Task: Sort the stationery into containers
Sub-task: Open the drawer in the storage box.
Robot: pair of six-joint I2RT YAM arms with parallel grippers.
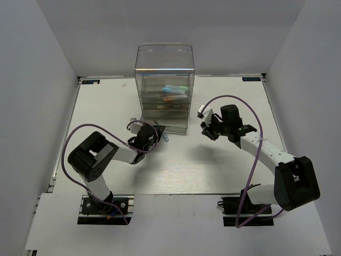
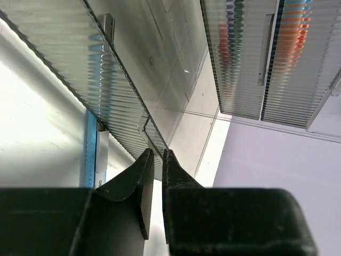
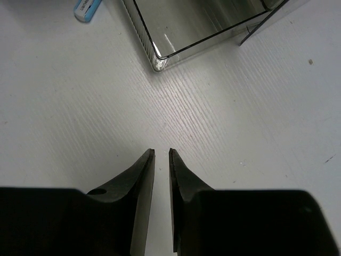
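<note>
Left pincer (image 2: 157, 154) pinched on the rim of a pulled-out drawer (image 2: 101, 80). A light blue marker (image 3: 87, 8) lies on the worktop (image 3: 80, 106) just beside it. Right pincer (image 3: 161, 152) is nearly closed, empty and apart from the marker.

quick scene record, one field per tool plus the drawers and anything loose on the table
left tool: nearly shut at the rim of the pulled-out drawer, seemingly pinching it
right tool: nearly shut, holding nothing, over the table near that drawer's corner
drawer unit: upright at the far side, coloured stationery in its upper drawers
loose item: light blue marker lying on the table beside the pulled-out drawer
</note>
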